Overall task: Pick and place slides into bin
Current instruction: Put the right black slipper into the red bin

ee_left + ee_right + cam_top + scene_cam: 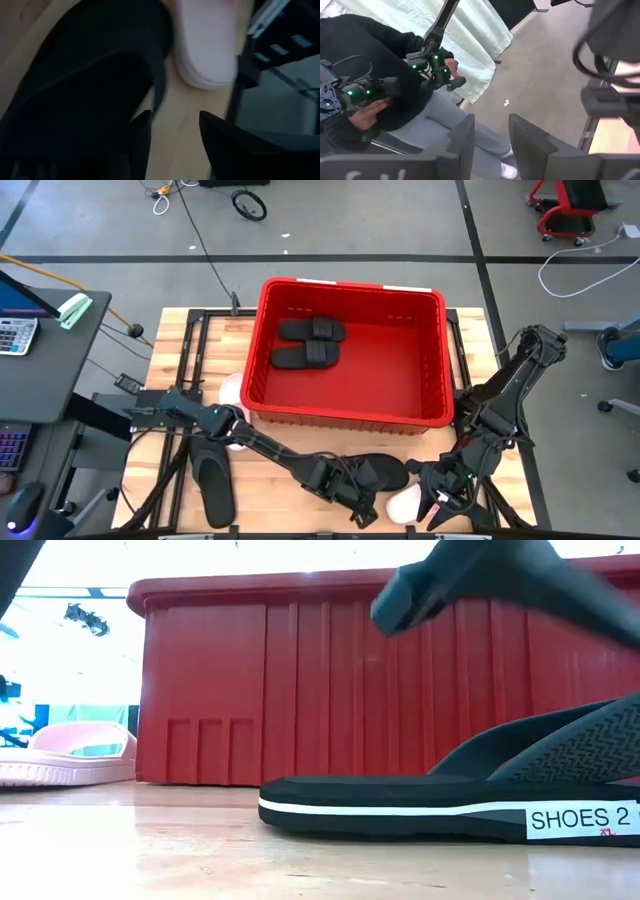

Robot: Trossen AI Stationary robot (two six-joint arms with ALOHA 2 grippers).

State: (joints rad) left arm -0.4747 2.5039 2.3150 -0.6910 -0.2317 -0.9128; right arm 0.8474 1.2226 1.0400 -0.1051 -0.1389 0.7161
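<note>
Wooden tabletop (170, 340) carries the red bin (345, 416), where two black band-strapped slides (310, 342) lie side by side. At the near edge the left gripper (362, 510) hangs low over a black thong slide (378, 471), its fingers (141, 145) parted a little with bare wood between them and nothing held. A pink slide (206, 45) lies just beside that black one. The right gripper (438, 506) hovers near the same edge, fingers slightly apart and empty, aimed off the table toward a standing person (380, 75). Another black slide (212, 480) rests left of the bin, and a white label (582, 819) on the nearest sole reads "SHOES 2".
</note>
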